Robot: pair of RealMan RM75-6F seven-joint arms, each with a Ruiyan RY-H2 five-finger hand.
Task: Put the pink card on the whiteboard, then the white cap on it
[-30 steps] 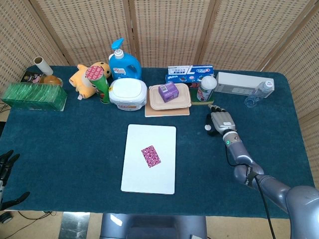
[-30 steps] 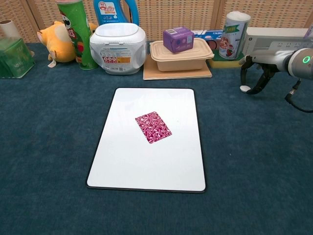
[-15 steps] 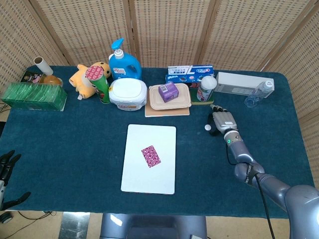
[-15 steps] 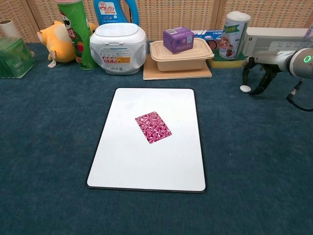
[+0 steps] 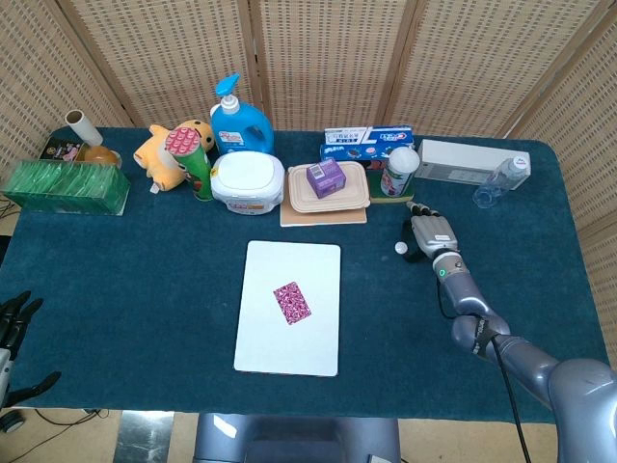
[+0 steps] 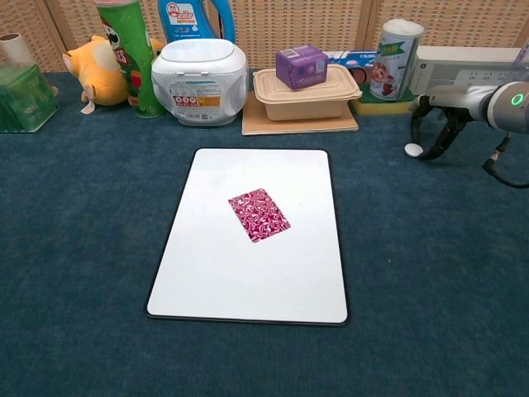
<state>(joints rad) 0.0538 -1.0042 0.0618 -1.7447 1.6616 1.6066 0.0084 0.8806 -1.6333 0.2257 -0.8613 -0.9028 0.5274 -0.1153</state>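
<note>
The pink patterned card (image 5: pixel 291 302) (image 6: pixel 259 214) lies flat near the middle of the whiteboard (image 5: pixel 270 338) (image 6: pixel 215 273). The small white cap (image 5: pixel 399 248) (image 6: pixel 412 149) sits on the blue cloth to the right of the board, in front of the yogurt can. My right hand (image 5: pixel 430 235) (image 6: pixel 438 116) arches over the cloth right beside it, fingers pointing down and apart, with the cap at their tips on the hand's left side. The cap rests on the table, not lifted. My left hand (image 5: pixel 13 318) hangs off the table's front left edge, fingers spread and empty.
Along the back stand a green box (image 5: pixel 66 186), plush toy (image 5: pixel 166 149), chips can (image 6: pixel 126 51), detergent bottle (image 5: pixel 237 121), wipes tub (image 6: pixel 199 69), food container with purple box (image 6: pixel 302 86), yogurt can (image 6: pixel 393 56), white box (image 5: pixel 465 160) and a plastic bottle (image 5: pixel 501 179).
The right hand has shifted slightly beside the cap, which stays where it was. The left hand has stayed still at the frame's left edge. Card and board are unmoved.
</note>
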